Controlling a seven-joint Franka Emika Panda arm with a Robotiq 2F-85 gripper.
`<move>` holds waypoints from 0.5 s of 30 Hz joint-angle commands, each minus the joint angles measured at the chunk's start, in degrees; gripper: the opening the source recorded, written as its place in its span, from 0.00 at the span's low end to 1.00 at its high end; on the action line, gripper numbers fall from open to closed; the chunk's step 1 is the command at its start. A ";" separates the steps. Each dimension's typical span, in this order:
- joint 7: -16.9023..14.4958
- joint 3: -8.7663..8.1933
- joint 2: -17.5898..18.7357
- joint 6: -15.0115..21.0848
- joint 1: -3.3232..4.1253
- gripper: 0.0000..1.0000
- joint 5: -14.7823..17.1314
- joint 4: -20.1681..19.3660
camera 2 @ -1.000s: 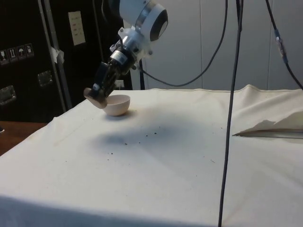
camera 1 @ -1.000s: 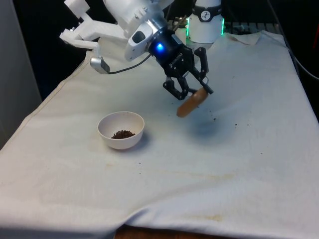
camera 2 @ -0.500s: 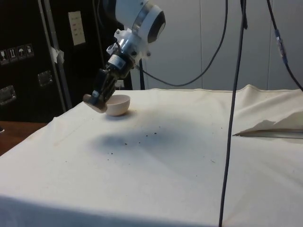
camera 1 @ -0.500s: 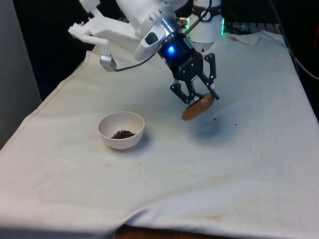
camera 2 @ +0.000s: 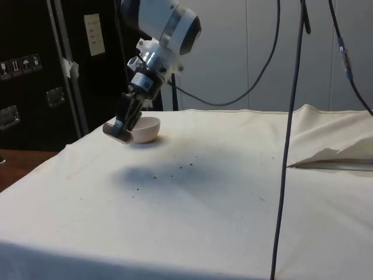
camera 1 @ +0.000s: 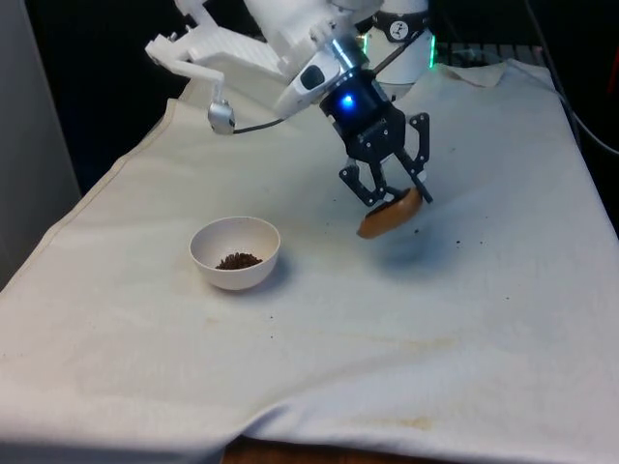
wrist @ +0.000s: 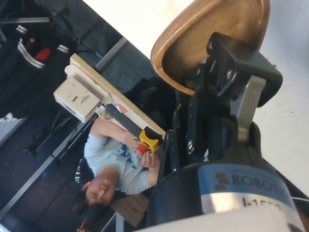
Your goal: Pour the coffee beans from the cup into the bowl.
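gripper (camera 1: 391,193): black two-finger, fingers pinching the rim of the cup, one finger inside the wall, one outside; hangs above the cloth, tilted down toward the front view's right; also seen in side view (camera 2: 123,125) and wrist view (wrist: 207,82)
cup (camera 1: 389,215): small brown wooden-looking cup, held in the air, tilted, mouth facing up toward the gripper, lower end toward the front view's left; not touching the cloth; side view (camera 2: 118,132) puts it low, just beside the bowl's outline; wrist view (wrist: 203,34) shows its curved brown wall; inside not visible, cannot tell if any beans are left
bowl (camera 1: 235,252): white, round, upright on the cloth, to the front view's left of the cup and apart from it; side view (camera 2: 145,129) shows it behind the gripper
coffee beans (camera 1: 238,260): small dark heap in the bottom of the bowl
stray bits (camera 2: 169,172): dark specks scattered on the cloth, in side view spread across the shadowed patch near the bowl; a few by the cup in front view (camera 1: 455,232)
cloth (camera 1: 406,329): white, covers the table, wrinkled at the near edge, faint stains
shadow (camera 1: 411,253): soft grey patch on the cloth right under the cup
arm (camera 1: 280,29): white, reaches in from the far end, wrist bent down toward the cup
cables (camera 2: 288,116): dark, hang in front of the side view
person (wrist: 116,164): in wrist view, light blue shirt, hand on a yellow and red object at a table edge
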 commanded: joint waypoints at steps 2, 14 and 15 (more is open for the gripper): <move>0.86 -0.06 -0.34 1.43 0.63 0.03 -1.03 -0.57; 2.35 1.95 -0.17 5.33 0.69 0.03 -5.27 -0.80; 1.49 2.23 0.00 4.35 0.00 0.03 -4.47 -0.40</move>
